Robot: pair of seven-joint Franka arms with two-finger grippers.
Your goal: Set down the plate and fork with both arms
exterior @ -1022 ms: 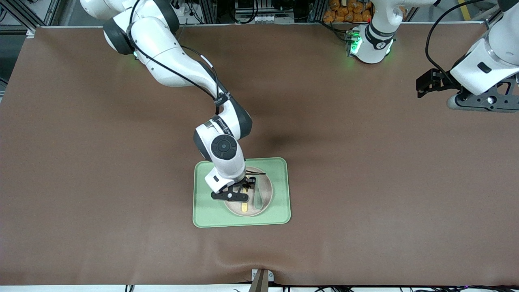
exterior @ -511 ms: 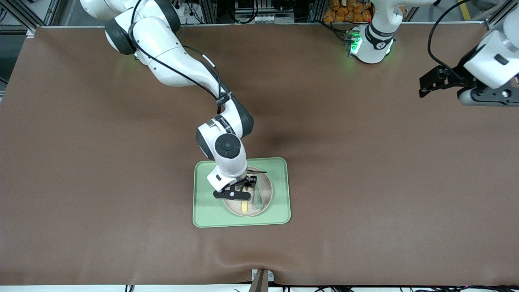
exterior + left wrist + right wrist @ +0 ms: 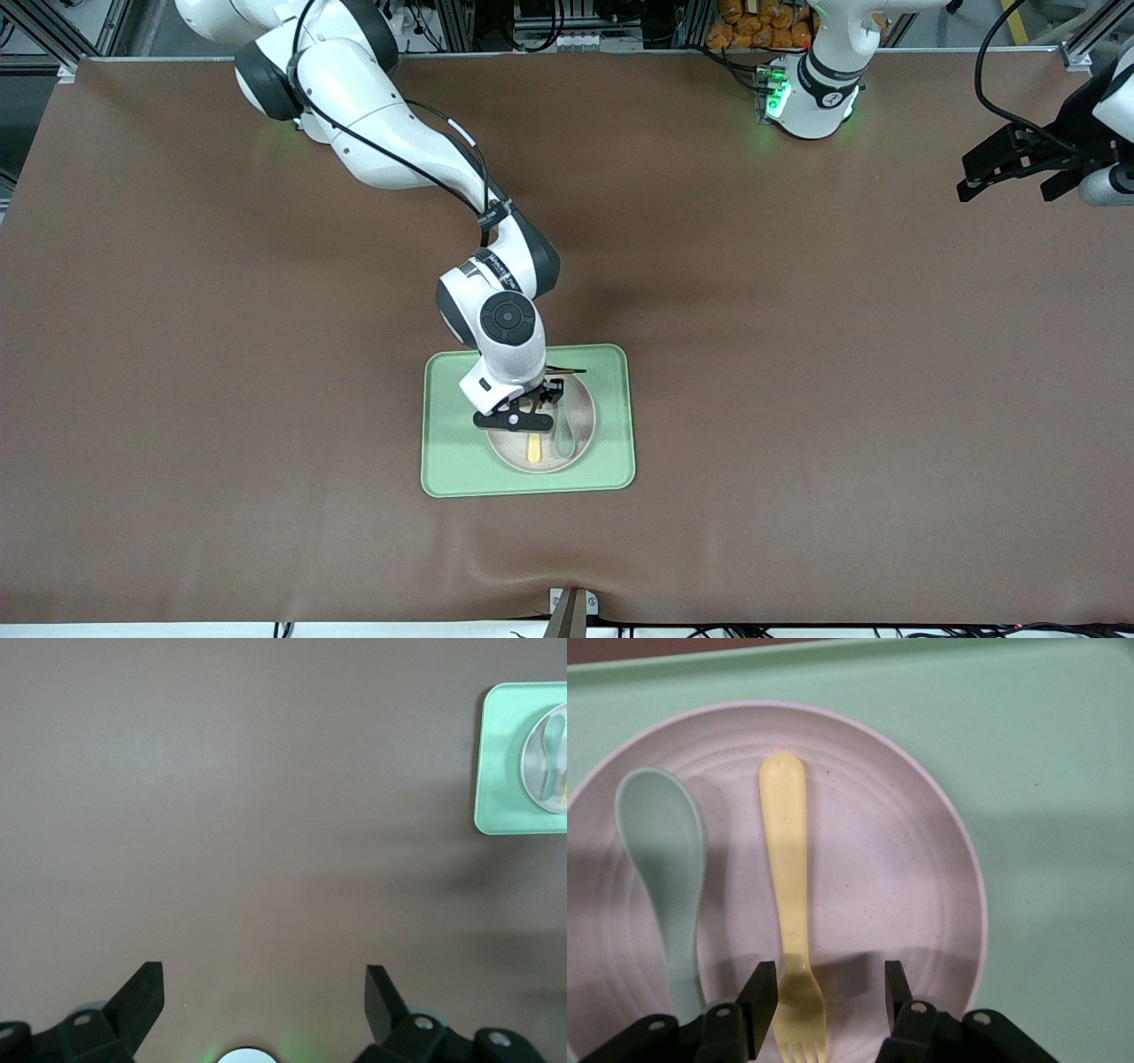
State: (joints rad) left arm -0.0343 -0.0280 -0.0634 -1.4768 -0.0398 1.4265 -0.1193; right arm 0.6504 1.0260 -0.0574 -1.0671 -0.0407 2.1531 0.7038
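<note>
The off-white plate (image 3: 580,412) lies on a light-green tray (image 3: 452,461). The pale-yellow fork (image 3: 534,449) lies flat in the plate beside a grey-green spoon (image 3: 564,439). My right gripper (image 3: 539,410) hangs low over the plate, open; in the right wrist view (image 3: 824,983) its fingers stand on either side of the fork's (image 3: 790,895) neck, above the plate (image 3: 912,859), without holding it. My left gripper (image 3: 1010,168) is open and empty over the table's left-arm end; its wrist view (image 3: 261,988) shows the plate (image 3: 536,762) small and distant.
The tray (image 3: 1045,753) sits on the brown table cover nearer the front camera than the table's middle. A small fixture (image 3: 571,607) stands at the table's front edge.
My right gripper has shifted slightly over the plate toward the tray's robot-side edge. My left arm has swung outward toward its end of the table and upward.
</note>
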